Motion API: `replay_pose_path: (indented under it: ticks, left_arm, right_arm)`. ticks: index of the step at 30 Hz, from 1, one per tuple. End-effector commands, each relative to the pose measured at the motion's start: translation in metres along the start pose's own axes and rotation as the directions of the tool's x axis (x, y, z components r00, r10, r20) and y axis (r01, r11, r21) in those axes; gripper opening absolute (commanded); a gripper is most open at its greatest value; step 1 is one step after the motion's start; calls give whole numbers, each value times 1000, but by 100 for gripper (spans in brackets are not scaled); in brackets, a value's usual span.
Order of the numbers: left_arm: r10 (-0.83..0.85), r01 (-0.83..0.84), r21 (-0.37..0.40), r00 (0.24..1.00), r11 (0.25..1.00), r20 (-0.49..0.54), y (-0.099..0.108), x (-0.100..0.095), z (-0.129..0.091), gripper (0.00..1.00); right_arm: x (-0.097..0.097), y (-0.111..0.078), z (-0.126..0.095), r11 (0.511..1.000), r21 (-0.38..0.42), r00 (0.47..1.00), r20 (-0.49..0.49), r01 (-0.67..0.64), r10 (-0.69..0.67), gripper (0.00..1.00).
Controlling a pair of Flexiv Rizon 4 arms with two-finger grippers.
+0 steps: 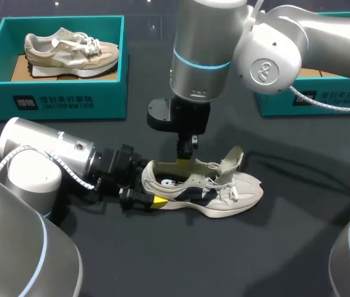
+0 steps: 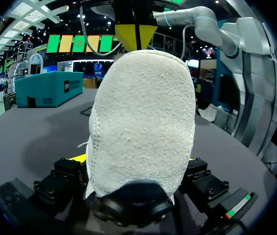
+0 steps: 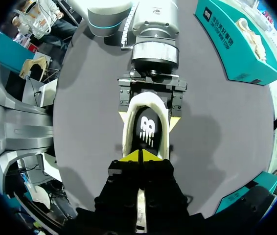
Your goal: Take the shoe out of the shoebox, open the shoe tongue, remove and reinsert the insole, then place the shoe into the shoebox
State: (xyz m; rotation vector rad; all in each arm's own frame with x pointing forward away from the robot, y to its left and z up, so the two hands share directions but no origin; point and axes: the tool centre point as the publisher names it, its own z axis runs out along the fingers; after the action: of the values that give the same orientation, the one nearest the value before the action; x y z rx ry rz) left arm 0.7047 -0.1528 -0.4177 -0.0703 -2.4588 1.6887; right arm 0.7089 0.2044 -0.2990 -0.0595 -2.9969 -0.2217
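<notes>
Cream suede shoe [image 1: 207, 189] lies toe to my right, heel clamped in left gripper [image 1: 148, 185]; right gripper [image 1: 185, 158], tips pinched together, hangs bang over insole [image 3: 147, 134].

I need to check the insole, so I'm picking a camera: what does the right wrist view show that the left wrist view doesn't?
Only the right wrist view: the open top of the shoe with the dark insole inside, and a second shoe in the teal shoebox. Only the left wrist view: the fuzzy outer back of the heel. Both: the shoe held at its heel by the left gripper, the right gripper over it, tips together, the dark table.
</notes>
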Motion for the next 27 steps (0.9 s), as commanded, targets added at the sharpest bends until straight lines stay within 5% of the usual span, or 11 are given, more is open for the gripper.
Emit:
replay_pose_path:
  ticks: [1,13,27]
  left_arm:
    - [0,0,0,1000,1000,0,1,0,1,0]
    - [0,0,0,1000,1000,0,1,0,1,0]
    - [0,0,0,1000,1000,0,1,0,1,0]
  right_arm:
    - [1,0,0,1000,2,1000,4,-1,1,0]
    - [-1,-9,38,999,-36,1000,-6,5,-5,0]
    - [-7,-13,46,998,-58,1000,-19,9,-10,0]
